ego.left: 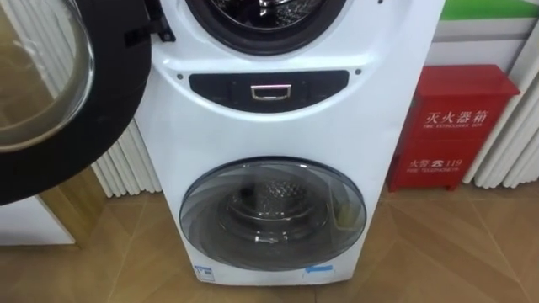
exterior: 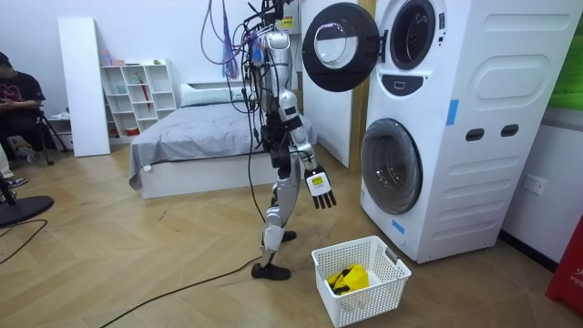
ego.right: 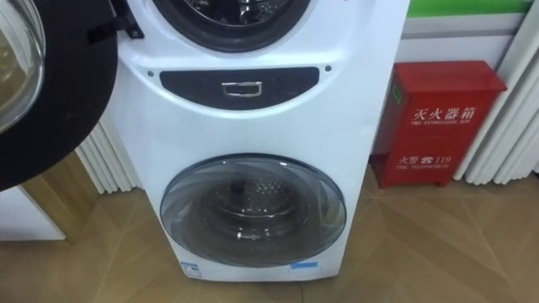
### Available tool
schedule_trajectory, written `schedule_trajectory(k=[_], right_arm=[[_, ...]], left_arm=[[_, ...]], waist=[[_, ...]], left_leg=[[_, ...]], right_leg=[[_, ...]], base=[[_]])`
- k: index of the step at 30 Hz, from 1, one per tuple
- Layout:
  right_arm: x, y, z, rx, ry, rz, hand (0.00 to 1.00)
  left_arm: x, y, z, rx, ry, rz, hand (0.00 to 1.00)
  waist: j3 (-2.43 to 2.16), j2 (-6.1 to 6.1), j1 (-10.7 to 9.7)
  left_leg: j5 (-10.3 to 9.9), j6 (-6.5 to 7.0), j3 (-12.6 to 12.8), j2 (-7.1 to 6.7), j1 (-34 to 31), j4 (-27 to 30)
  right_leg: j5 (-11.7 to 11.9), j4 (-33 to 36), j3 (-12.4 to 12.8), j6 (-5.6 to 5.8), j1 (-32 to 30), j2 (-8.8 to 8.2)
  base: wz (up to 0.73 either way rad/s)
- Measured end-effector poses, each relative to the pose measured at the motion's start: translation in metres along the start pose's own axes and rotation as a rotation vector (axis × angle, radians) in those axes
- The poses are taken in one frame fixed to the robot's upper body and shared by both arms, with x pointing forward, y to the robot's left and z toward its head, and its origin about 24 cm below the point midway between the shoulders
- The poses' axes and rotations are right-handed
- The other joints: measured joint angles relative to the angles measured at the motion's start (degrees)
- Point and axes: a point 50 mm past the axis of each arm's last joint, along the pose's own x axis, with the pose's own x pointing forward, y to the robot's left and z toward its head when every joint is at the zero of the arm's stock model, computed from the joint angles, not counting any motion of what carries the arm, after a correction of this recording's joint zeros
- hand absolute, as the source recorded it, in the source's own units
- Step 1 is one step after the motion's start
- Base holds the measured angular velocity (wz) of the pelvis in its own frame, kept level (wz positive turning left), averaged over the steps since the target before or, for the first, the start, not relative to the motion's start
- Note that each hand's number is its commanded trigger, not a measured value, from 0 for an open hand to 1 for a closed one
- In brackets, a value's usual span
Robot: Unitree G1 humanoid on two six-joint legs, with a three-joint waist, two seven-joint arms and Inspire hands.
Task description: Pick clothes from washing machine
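A white stacked washing machine (ego.left: 286,118) stands right in front of me. Its upper round door (ego.left: 50,84) is swung open to my left, and the lower edge of the upper drum opening (ego.left: 265,21) shows at the top; what lies inside is too cut off to tell. The lower glass door (ego.left: 272,215) is shut. In the room view I stand facing the machine (exterior: 437,128), and my right hand (exterior: 319,189) hangs open and empty in front of my hip. A white laundry basket (exterior: 387,273) on the floor beside my feet holds a yellow cloth (exterior: 351,278).
A red fire-equipment cabinet (ego.left: 459,126) stands to the right of the machine, and a white radiator (ego.left: 126,168) to its left. Behind me are a bed (exterior: 200,137) and a white shelf (exterior: 137,91). A person (exterior: 14,100) sits at the room view's left.
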Motion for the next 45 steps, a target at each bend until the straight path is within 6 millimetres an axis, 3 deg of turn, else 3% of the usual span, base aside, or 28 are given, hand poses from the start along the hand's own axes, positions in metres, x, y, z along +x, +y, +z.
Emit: schedule_trajectory(k=[8, 11, 14, 16, 17, 19, 23, 26, 30, 34, 38, 40, 43, 45], right_arm=[[0.0, 0.001, 0.001, -0.018, -0.021, 0.018, 0.0], [-0.001, -0.002, 0.0, -0.029, -0.019, 0.016, 0.0], [-0.001, -0.006, 0.001, -0.033, -0.021, 0.007, 0.0], [-0.001, -0.009, 0.004, -0.039, -0.035, 0.001, 0.0], [-0.001, -0.009, 0.004, -0.036, -0.04, 0.0, 0.0], [-0.002, -0.011, 0.003, -0.017, -0.045, 0.0, 0.0], [-0.003, -0.015, -0.004, -0.02, -0.031, -0.011, 0.0], [-0.004, -0.019, -0.006, -0.042, -0.025, -0.02, 0.0], [-0.005, -0.023, -0.009, -0.013, -0.018, -0.026, 0.0], [-0.007, -0.024, -0.016, -0.015, -0.007, -0.021, 0.0], [-0.007, -0.026, -0.014, -0.008, -0.013, -0.009, 0.0], [-0.007, -0.027, -0.016, 0.001, -0.009, -0.008, 0.0], [-0.007, -0.026, -0.015, 0.005, -0.011, 0.0, 0.0], [-0.006, -0.024, -0.015, -0.007, -0.009, 0.009, 0.0]], left_arm=[[0.002, 0.003, 0.014, -0.121, -0.044, 0.018, 0.0], [0.002, 0.012, 0.034, -0.177, -0.128, 0.046, 0.0], [-0.003, 0.026, 0.077, -0.189, -0.294, 0.098, 0.0], [-0.012, 0.037, 0.121, -0.198, -0.456, 0.141, 0.0], [-0.015, 0.04, 0.131, -0.207, -0.492, 0.15, 0.0], [-0.028, 0.051, 0.168, -0.256, -0.627, 0.191, 0.0], [-0.061, 0.066, 0.215, -0.283, -0.852, 0.231, 0.0], [-0.064, 0.069, 0.222, -0.285, -0.839, 0.247, 0.0], [-0.078, 0.068, 0.234, -0.257, -0.835, 0.244, 0.0], [-0.093, 0.066, 0.245, -0.207, -0.842, 0.252, 0.0], [-0.104, 0.063, 0.253, -0.083, -0.855, 0.289, 0.0], [-0.118, 0.057, 0.26, -0.058, -0.884, 0.273, 0.0], [-0.128, 0.049, 0.266, -0.013, -0.916, 0.263, 0.0], [-0.131, 0.04, 0.267, 0.067, -0.934, 0.283, 0.0]], waist=[[0.24, 0.66, 0.16], [0.36, 1.28, -0.37], [0.18, 1.75, -0.25], [-0.04, 2.38, 0.09], [-0.15, 2.59, 0.08], [-0.68, 3.45, -0.06], [-0.88, 4.36, -0.44], [-0.74, 4.81, -0.54], [-0.71, 4.35, -0.18], [-0.38, 3.85, 0.23], [-0.22, 3.27, 1.29], [0.66, 3.12, 1.9], [1.21, 3.25, 2.28], [1.34, 3.34, 2.09]], left_leg=[[-0.29, 0.51, -0.03, -0.33, -0.21, 0.76], [-0.32, 0.71, -0.8, -0.81, -0.33, 0.81], [-0.23, 0.86, -1.13, -0.94, -0.39, 1.17], [-0.21, 0.9, -1.34, -0.97, -0.46, 1.41], [-0.2, 0.91, -1.33, -0.97, -0.46, 1.44], [-0.18, 0.93, -1.39, -1.05, -0.02, 1.27], [-0.16, 0.91, -1.48, -1.07, 0.64, 0.92], [-0.16, 0.91, -1.69, -1.1, 0.29, 1.0], [-0.17, 0.91, -2.36, -1.22, -0.9, 1.16], [-0.17, 0.91, -3.76, -1.4, -2.3, 1.83], [-0.16, 0.91, -5.04, -1.8, -3.46, 2.38], [-0.15, 0.93, -6.94, -2.08, -4.48, 2.99], [-0.06, 1.08, -8.07, -1.9, -5.96, 3.82], [-0.02, 1.15, -8.54, -2.15, -7.25, 4.75]], right_leg=[[-0.02, 0.0, -0.01, 0.07, 0.3, -0.38], [-0.01, -0.04, -0.82, 0.4, 0.81, -0.7], [0.07, 0.01, -1.06, 0.59, 0.85, -0.77], [0.09, 0.02, -1.13, 0.62, 1.01, -0.74], [0.09, 0.02, -1.16, 0.63, 1.01, -0.75], [0.11, -0.14, -1.18, 0.65, 1.43, -0.76], [0.11, -0.07, -1.24, 0.66, 1.86, -0.74], [0.11, -0.09, -1.43, 0.66, 1.77, -0.68], [0.12, -0.08, -0.76, 0.66, 0.85, -0.63], [0.12, -0.16, 0.31, 0.67, 0.43, -0.39], [0.2, -1.0, 0.54, 0.68, 0.35, -0.32], [0.43, -1.2, 1.86, 0.71, 0.38, -0.1], [0.7, -1.24, 4.5, 0.64, -0.18, 0.27], [0.79, -1.3, 4.6, 0.66, -0.32, 0.35]], base=[[0.0], [0.13], [0.07], [0.05], [0.0], [0.0], [0.0], [0.06], [0.11], [0.21], [0.16], [0.36], [0.34], [0.35]])
